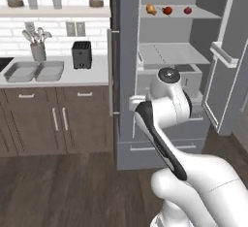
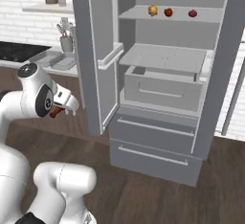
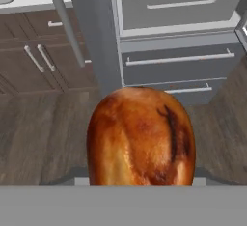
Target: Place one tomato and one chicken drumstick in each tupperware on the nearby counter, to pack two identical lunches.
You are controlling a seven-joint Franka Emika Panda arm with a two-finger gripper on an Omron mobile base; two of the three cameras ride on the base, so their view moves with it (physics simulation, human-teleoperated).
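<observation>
Drumstick (image 3: 141, 138) clamped in hand (image 2: 61, 109)

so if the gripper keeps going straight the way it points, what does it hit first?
Probably the wood floor before the fridge's bottom drawer; depth is unclear. The gripper holds a chicken drumstick.

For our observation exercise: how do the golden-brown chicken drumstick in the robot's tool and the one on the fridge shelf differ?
The golden-brown chicken drumstick in the tool hangs over the wood floor; the golden chicken drumstick on the top fridge shelf rests beside a red tomato and a purplish-red round item. The held one shows dark char streaks; the shelved one looks paler. Both are cooked.
</observation>
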